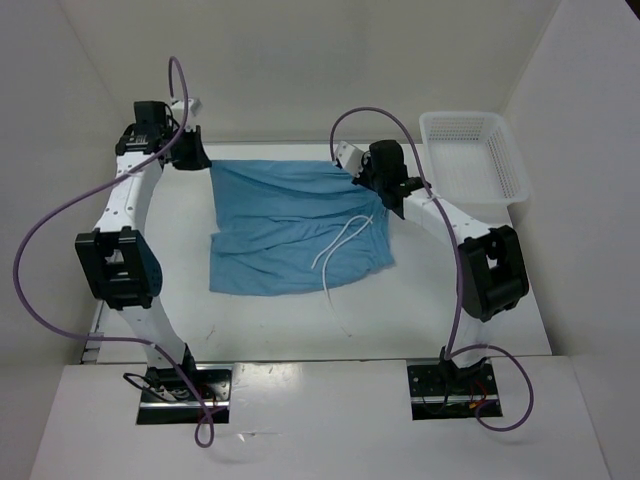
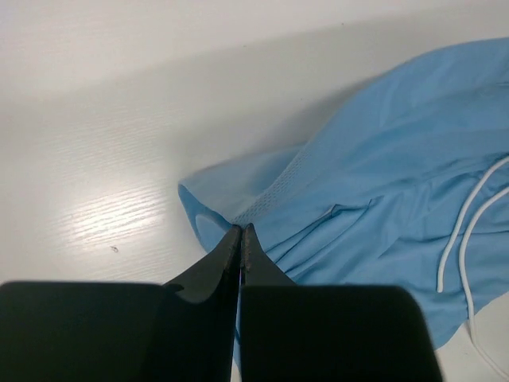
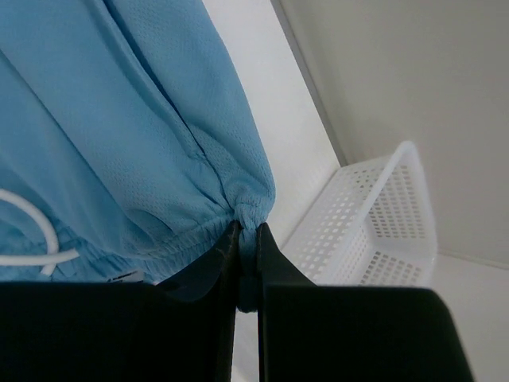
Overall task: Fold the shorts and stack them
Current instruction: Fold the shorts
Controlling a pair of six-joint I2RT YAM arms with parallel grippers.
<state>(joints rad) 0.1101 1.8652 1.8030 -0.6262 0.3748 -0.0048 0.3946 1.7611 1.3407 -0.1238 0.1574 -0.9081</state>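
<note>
The light blue shorts point(image 1: 290, 230) lie spread across the middle of the table, with their white drawstring point(image 1: 340, 245) trailing toward the near side. My left gripper point(image 1: 197, 158) is at their far left corner. In the left wrist view it point(image 2: 241, 232) is shut on the thin edge of the shorts point(image 2: 382, 159), and a sliver of blue shows between the jaws. My right gripper point(image 1: 358, 172) is at the far right corner. In the right wrist view it point(image 3: 246, 231) is shut on the bunched, gathered waistband of the shorts point(image 3: 119, 119). A bit of the drawstring point(image 3: 32, 215) shows at the left edge.
A white plastic mesh basket point(image 1: 470, 118) stands at the back right, just right of my right arm, and shows close by in the right wrist view point(image 3: 374, 239). White walls enclose the table point(image 1: 300, 320) at the back and both sides. Both arm bases sit at the near edge.
</note>
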